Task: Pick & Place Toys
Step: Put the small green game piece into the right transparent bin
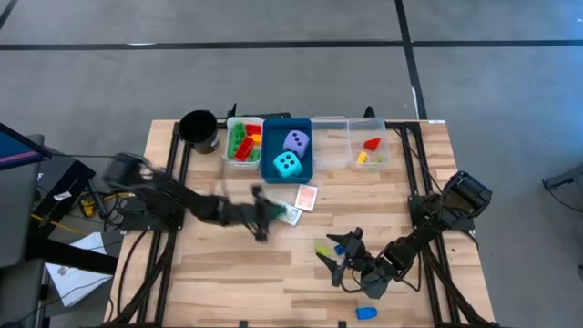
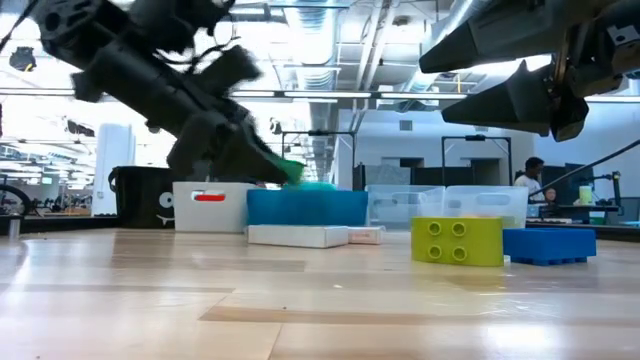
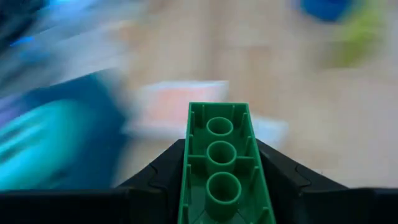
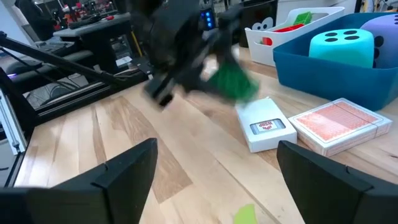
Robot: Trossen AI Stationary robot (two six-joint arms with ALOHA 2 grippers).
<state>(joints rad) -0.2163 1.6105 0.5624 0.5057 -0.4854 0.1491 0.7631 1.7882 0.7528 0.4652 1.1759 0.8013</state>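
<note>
The left gripper (image 3: 217,186) is clamped on a long green plastic brick (image 3: 221,165), its hollow tubed underside facing the wrist camera and its long axis running straight out between the fingers. In the high view it hangs over the table's middle, just beside two flat card packs (image 1: 301,204) lying side by side in front of the blue tray (image 1: 273,169). That tray holds a cyan soft die (image 1: 287,164) and a lavender one (image 1: 295,140); the white tray (image 1: 230,138) beside it holds red and green bricks, near a black cup (image 1: 198,128). The right gripper (image 1: 351,258) waits with fingers spread, holding nothing, above a yellow-green brick (image 2: 456,241) and a blue brick (image 2: 548,244).
</note>
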